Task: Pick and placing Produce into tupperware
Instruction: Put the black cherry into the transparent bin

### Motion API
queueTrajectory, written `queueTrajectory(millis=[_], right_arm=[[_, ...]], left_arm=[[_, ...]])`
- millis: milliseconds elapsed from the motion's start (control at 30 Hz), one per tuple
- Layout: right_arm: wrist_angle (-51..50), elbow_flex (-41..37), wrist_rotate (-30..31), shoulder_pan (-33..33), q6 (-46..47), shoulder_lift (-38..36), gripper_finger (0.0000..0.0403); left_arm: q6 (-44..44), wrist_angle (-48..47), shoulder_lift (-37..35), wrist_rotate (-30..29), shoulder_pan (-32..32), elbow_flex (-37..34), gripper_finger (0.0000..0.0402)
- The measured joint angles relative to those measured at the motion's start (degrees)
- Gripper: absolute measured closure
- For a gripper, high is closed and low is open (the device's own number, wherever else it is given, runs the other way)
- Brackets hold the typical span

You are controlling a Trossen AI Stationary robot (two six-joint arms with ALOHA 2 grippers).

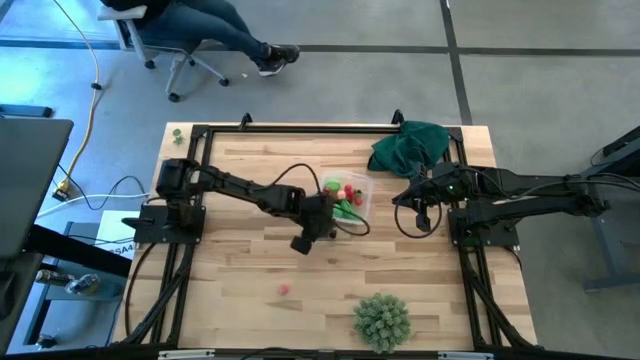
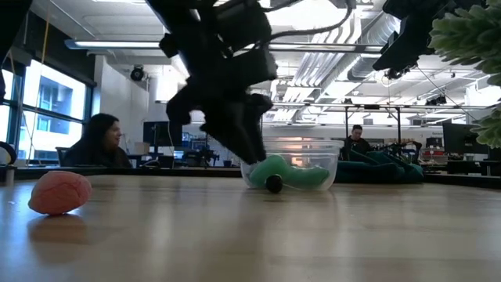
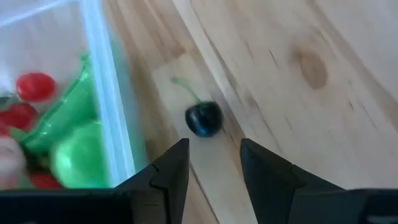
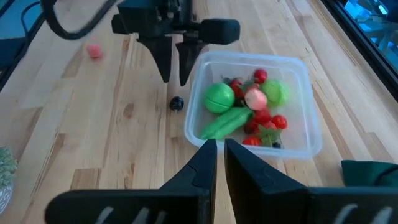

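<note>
The clear square plastic tupperware (image 4: pixel 297 106), holding red and green toy produce (image 4: pixel 249 109), is sitting near the wooden worktop's (image 1: pixel 240 290) far edge. The left gripper (image 4: pixel 175 79) is hovering released over a small dark stemmed berry (image 3: pixel 203 118) lying just beside the tupperware's wall, while the right gripper (image 4: pixel 219 149) is waiting clenched and empty nearby

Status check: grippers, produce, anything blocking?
Left gripper open above dark berry beside tub. Right gripper shut, waiting. Red piece loose. Nothing blocking.
</note>
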Motion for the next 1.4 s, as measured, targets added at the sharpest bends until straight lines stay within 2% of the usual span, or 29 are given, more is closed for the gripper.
queueTrajectory(millis=[200,467,700,867,967,1100,1400], right_arm=[[0.2,0.0,0.0,0.0,0.0,0.0,0.0379],[0.0,0.0,0.0,0.0,0.0,0.0,0.0379],[0.0,0.0,0.0,0.0,0.0,0.0,0.0379],[0.1,0.0,0.0,0.0,0.0,0.0,0.0379],[0.0,0.0,0.0,0.0,0.0,0.0,0.0379],[0.0,0.0,0.0,0.0,0.0,0.0,0.0379],[0.0,0.0,0.0,0.0,0.0,0.0,0.0379]], left_arm=[[-0.2,0.1,0.1,-3.5,-0.1,-0.2,0.0258],[-1.6,3.8,0.1,-3.8,0.0,-0.2,0.0234],[-5.4,6.0,0.9,2.0,1.2,-0.1,0.0216],[-5.6,9.0,2.3,1.9,1.6,0.0,0.0215],[-6.2,7.7,2.9,1.8,1.9,-0.3,0.0215],[-6.9,8.6,4.0,4.4,1.9,-0.1,0.0214],[-6.9,9.6,5.1,4.0,1.8,-0.2,0.0213]])
